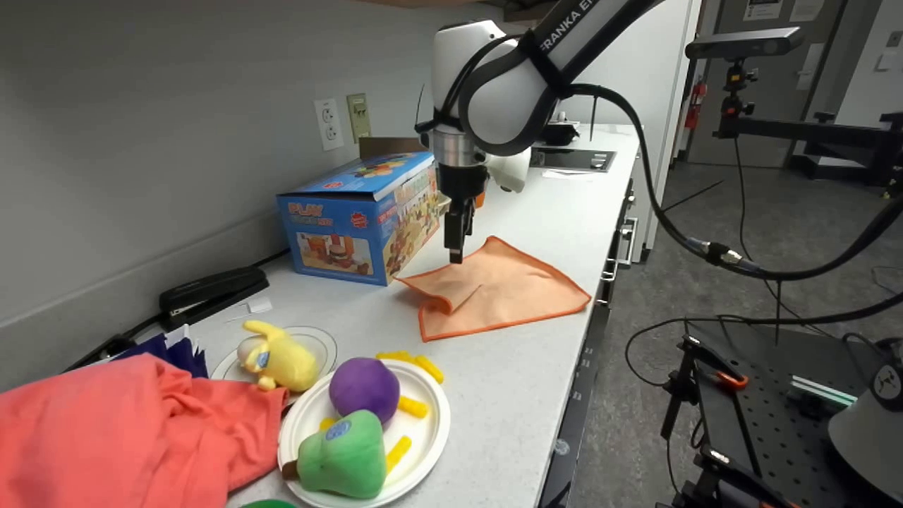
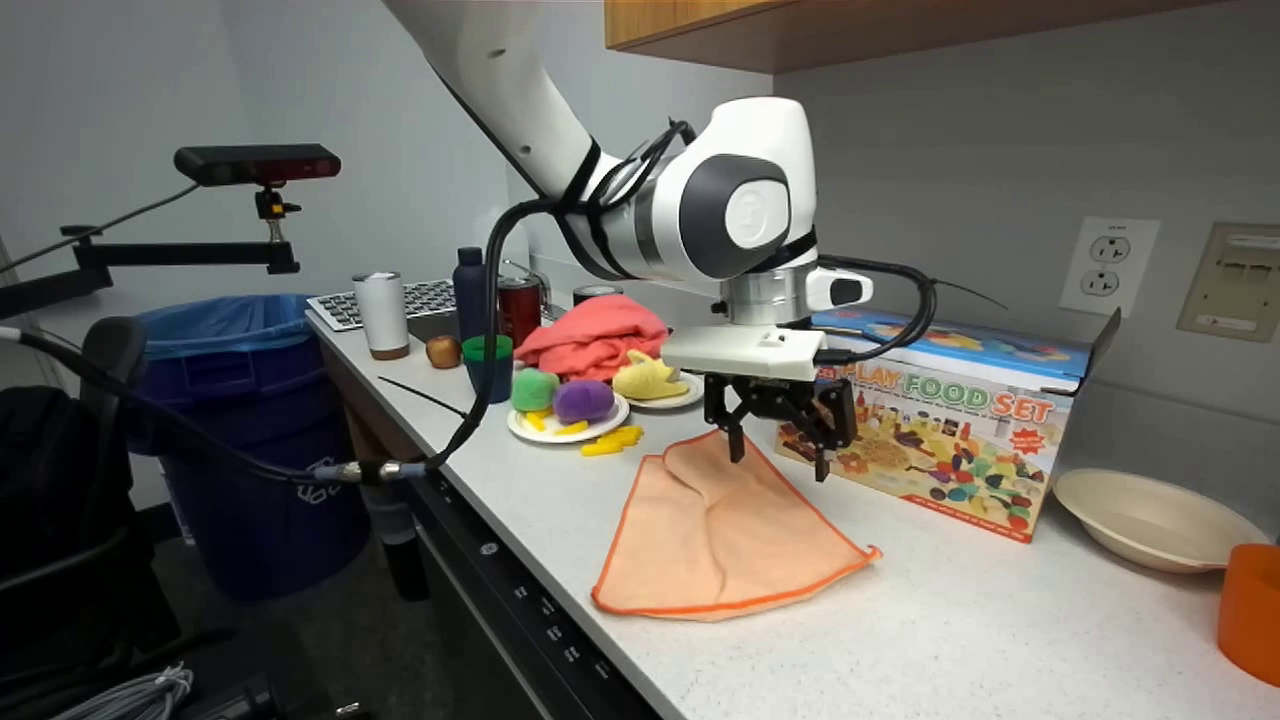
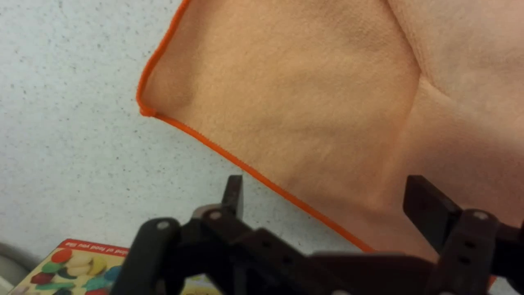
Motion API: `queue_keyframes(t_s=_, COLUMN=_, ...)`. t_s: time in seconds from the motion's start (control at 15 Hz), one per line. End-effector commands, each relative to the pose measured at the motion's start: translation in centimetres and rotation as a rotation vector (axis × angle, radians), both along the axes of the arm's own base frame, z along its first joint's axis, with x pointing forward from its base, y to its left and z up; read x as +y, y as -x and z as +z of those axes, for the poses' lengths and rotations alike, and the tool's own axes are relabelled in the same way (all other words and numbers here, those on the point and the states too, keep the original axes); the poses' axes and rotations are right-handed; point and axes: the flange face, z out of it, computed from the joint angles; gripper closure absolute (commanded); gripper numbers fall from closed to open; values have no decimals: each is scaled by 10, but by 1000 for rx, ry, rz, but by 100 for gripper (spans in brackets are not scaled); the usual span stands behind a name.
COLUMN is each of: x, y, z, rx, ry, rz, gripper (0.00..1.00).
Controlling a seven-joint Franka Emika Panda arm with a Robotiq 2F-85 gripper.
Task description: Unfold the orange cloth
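The black two-fingered end effector (image 2: 779,463) points downward, its fingers spread wide and gripping nothing, above one side of a thin, pale peach-orange fabric cloth with a bright orange hem (image 2: 740,540). The cloth lies partly folded on the speckled white counter (image 2: 950,630). Its broad hemmed edge faces away from the round white plate (image 1: 430,437), and it tapers to a rumpled, folded end that points toward that plate. A crease runs from this end to the broad edge; whether the cloth is longer that way or across, I cannot tell. One broad-edge corner lies just beside the counter's front edge; the other, its tip curled, lies on the wall side. The folded end sits near a blue cardboard box printed with play food (image 2: 930,450). On the plate are a round purple plush (image 1: 363,388) and a green pear-shaped plush (image 1: 346,455); bunched red-coral fabric (image 1: 120,437) lies alongside.
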Motion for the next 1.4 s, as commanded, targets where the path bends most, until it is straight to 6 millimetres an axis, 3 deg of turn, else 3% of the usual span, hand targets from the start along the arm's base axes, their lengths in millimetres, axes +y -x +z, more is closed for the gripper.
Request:
queue_keyframes(t_s=0.0, x=10, y=-23, z=-8, rx=6, ry=-20, rz=4, gripper=0)
queue_keyframes(t_s=0.33, x=24, y=-45, z=-19, rx=-19, ry=-39, rz=-29, gripper=0)
queue_keyframes(t_s=0.67, x=56, y=-54, z=-36, rx=-32, ry=-35, rz=-64, gripper=0)
queue_keyframes(t_s=0.93, x=42, y=-58, z=-40, rx=-67, ry=-8, rz=-77, gripper=0)
queue_keyframes(t_s=1.33, x=-5, y=-60, z=-38, rx=-143, ry=86, rz=-111, gripper=0)
